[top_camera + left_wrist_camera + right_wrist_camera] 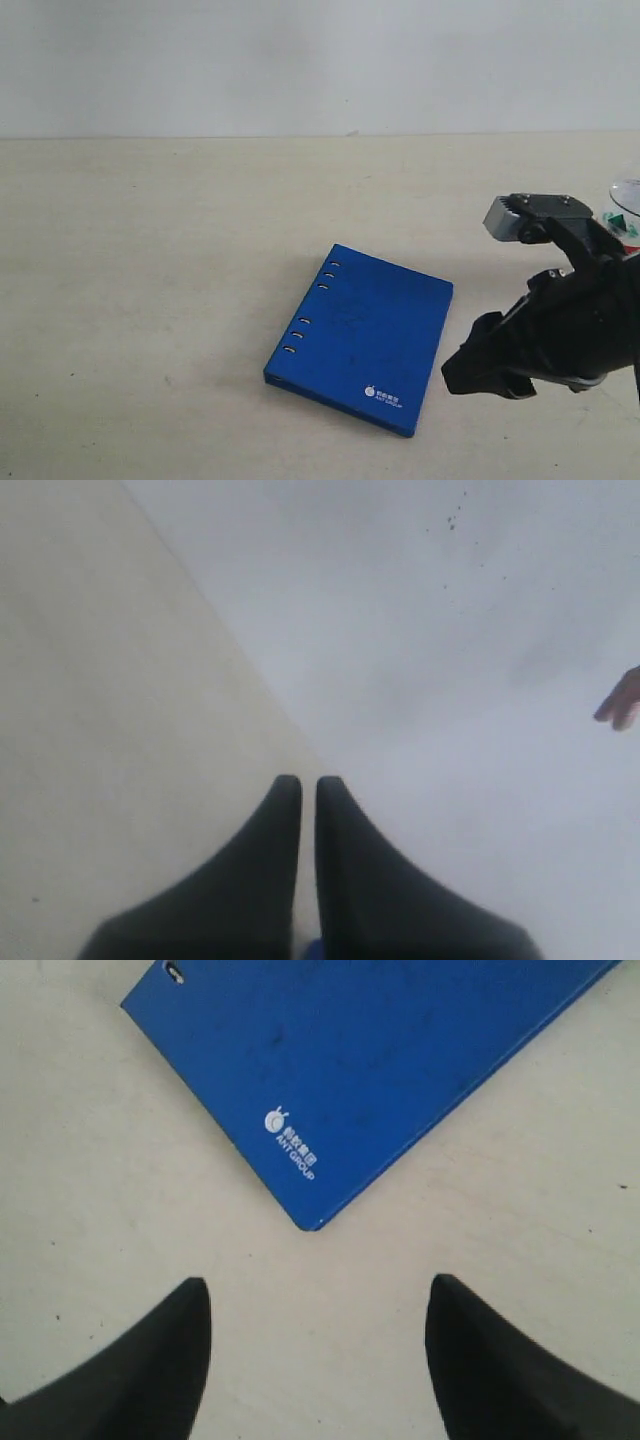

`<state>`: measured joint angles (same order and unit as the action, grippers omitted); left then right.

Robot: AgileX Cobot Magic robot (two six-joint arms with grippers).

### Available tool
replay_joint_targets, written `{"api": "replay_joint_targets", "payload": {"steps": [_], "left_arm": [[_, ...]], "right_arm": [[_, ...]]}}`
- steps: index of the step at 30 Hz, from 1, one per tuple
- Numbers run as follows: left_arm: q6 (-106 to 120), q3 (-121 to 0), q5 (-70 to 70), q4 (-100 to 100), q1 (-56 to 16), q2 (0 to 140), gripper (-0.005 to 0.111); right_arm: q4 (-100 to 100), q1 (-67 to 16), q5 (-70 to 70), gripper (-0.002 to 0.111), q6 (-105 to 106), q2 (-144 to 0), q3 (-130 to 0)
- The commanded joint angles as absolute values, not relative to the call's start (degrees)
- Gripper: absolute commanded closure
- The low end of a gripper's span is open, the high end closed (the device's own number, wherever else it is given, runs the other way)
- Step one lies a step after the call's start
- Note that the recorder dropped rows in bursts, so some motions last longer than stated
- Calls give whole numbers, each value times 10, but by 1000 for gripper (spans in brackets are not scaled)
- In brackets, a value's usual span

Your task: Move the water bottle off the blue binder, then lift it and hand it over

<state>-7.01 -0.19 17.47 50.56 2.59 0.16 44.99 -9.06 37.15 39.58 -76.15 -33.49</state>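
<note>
Blue binder (360, 335) lies bare; water bottle (624, 212) sits clear at right edge. Right pincer (315, 1295), released, hovers near binder's corner, seemingly staged for lifting. Left pincer (308, 783) clenched, empty.

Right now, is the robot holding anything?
Nothing is held. The right gripper is open and empty near the blue binder; the left gripper is shut on nothing.

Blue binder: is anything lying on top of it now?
Nothing lies on the blue binder; its cover is bare except a white logo. The water bottle is off it, at the right edge, mostly covered by the right arm.
</note>
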Motion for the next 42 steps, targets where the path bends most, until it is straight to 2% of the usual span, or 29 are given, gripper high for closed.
{"api": "replay_joint_targets", "payload": {"steps": [1,3,11,23,26,30,34,42], "left_arm": [[17,0,252,637,22,0,101],[85,0,276,673,26,2,101],[319,0,249,749,66,159,101],[882,0,276,999,68,424,101],[927,-2,356,999,68,480,101],[960,-37,466,999,68,553,101],[962,-77,461,999,68,639,101],[962,-141,549,999,45,834,101]], "right_arm": [[483,-92,334,52,388,-762,-332],[525,-92,327,52,389,-762,-332],[557,-92,349,52,403,-762,-332],[557,-92,400,52,459,-762,-332],[557,-92,420,52,460,-762,-332],[566,-92,368,52,402,-762,-332],[588,-92,312,52,368,-762,-332],[599,-92,315,52,388,-834,-332]]}}
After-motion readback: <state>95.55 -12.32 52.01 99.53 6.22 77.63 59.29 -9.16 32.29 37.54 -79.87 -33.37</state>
